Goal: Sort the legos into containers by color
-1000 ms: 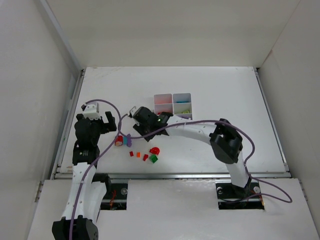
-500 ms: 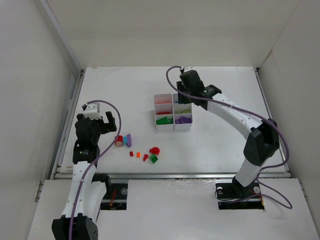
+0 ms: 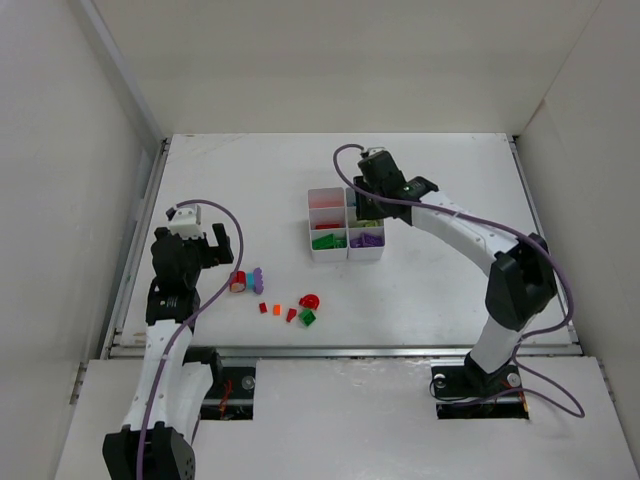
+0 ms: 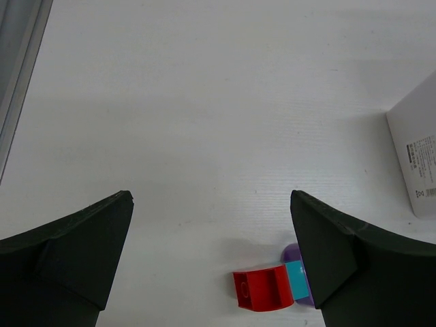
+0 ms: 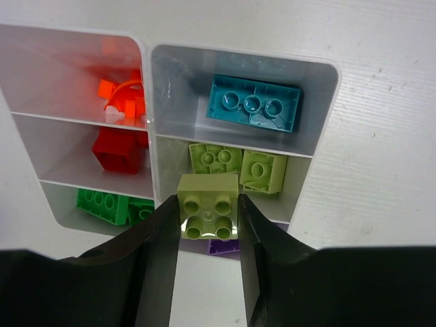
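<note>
Right tool (image 5: 208,216) pinching yellow-green brick (image 5: 208,203) across its flat side walls, above the tray (image 5: 151,102) at its yellow-green compartment; judged light, rigid, slick, so keep the grip square; left tool (image 4: 211,197) spread wide over the tabletop (image 4: 204,102).

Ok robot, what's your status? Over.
Right jaws shut on yellow-green brick, above the tray. Left jaws open, holding nothing. Loose bricks left to sort. Nothing blocking the tray.
</note>
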Robot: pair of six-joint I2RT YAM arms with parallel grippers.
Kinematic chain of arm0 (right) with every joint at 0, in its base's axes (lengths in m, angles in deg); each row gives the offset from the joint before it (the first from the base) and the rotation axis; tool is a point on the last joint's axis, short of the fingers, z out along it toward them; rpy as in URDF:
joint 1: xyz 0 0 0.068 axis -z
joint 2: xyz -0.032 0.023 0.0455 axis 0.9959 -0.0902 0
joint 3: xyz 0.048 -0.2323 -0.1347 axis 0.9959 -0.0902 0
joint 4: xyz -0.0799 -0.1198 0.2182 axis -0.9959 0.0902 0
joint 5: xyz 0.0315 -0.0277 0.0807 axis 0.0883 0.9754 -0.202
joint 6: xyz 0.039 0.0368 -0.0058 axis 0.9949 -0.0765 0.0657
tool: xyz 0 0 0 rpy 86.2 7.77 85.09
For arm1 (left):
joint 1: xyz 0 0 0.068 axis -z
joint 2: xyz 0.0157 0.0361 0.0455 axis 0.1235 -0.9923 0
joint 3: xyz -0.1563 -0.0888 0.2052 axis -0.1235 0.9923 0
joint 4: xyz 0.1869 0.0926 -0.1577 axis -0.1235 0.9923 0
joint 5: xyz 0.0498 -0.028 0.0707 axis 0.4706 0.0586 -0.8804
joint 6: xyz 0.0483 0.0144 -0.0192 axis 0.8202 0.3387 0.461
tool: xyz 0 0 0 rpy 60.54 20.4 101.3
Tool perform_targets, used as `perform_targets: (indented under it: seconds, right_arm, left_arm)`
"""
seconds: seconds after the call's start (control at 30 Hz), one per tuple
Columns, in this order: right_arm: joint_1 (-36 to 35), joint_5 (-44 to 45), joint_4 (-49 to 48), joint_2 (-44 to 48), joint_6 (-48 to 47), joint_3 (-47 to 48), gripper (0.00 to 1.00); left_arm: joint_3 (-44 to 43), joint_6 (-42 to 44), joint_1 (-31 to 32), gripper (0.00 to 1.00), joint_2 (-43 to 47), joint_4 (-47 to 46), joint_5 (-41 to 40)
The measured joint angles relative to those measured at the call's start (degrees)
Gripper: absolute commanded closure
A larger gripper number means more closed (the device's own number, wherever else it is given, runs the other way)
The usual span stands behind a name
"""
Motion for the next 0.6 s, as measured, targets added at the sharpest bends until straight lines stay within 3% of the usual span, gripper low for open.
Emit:
perform_targets:
  seconds: [0.17,0.27,0.3,0.4,0.6]
  right_arm:
    - [0.0,-0.15,-0.17,-2.67,0.39,0.0,0.97]
    - [0.02,-0.13,-0.42,-4.31,0.57,0.04,0.73]
    - [0.04,-0.11,-0.42,-4.66,0.55,0.17,0.55]
    - [-0.02,-0.2,-0.42,-5.11,0.11,0.68,0.35]
    - [-2.34,1.2,-0.35,-4.66,-4.09,0.87,0.21]
  left_arm:
    - [0.0,1.18,0.0,0.0,-0.68,-0.07,0.15]
    - [-0.02,1.84,0.0,0.0,-1.42,0.0,0.22]
    - [-0.04,1.92,0.0,0.0,-1.64,-0.02,0.31]
    - [-0.11,2.19,0.0,0.0,-2.01,-0.02,0.52]
    - [-0.17,2.49,0.0,0.0,-2.12,-0.02,0.68]
